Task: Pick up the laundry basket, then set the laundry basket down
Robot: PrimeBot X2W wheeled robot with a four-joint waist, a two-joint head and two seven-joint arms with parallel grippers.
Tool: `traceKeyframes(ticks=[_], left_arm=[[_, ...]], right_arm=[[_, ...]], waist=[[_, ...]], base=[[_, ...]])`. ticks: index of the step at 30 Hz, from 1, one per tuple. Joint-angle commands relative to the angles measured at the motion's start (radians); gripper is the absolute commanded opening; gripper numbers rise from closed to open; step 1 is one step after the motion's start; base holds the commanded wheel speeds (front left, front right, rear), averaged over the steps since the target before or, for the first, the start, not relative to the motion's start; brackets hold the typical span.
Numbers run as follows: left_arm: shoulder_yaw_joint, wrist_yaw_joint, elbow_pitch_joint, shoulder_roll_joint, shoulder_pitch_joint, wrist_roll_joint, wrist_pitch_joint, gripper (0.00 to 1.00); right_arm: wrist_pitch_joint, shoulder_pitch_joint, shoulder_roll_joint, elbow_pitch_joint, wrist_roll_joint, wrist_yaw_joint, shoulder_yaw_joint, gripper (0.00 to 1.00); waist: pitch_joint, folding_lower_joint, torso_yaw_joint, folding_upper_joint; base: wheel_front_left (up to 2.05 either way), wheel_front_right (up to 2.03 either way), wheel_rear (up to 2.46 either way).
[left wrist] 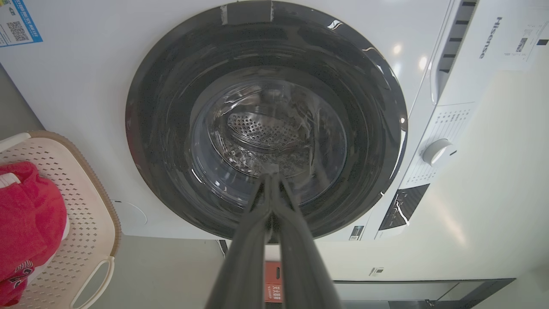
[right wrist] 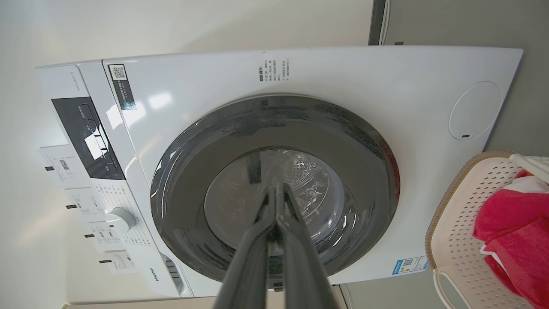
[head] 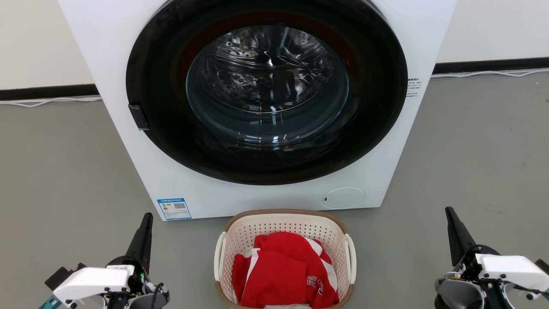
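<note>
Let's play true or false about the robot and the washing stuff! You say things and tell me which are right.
1. The laundry basket sits on the floor in front of the washing machine. True.
2. The basket is empty. False: red clothing lies in it.
3. The left claw grips a basket handle. False: it is apart from the basket, holding nothing.
4. The washing machine's door is shut. True.
5. The right claw is wide open. False: its fingers are pressed together.
</note>
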Motion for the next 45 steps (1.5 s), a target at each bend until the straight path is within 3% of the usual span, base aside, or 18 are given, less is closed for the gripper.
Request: traceKeyframes(ticks=[1, 45], left_arm=[[0.029, -0.007, -0.029, 0.011, -0.026, -0.005, 0.006, 0.00], [0.029, -0.007, -0.029, 0.011, -0.026, -0.005, 0.006, 0.00]], right_arm=[[0.007, -0.023, -0.003, -0.031, 0.007, 0.007, 0.018, 0.00], [0.007, -0.023, -0.003, -0.031, 0.007, 0.007, 0.018, 0.00]], waist=[[0.000, 0.0000, 0.000, 0.0000], [0.000, 0.0000, 0.000, 0.0000]], base=[[0.00, 0.00, 0.00], [0.00, 0.00, 0.00]])
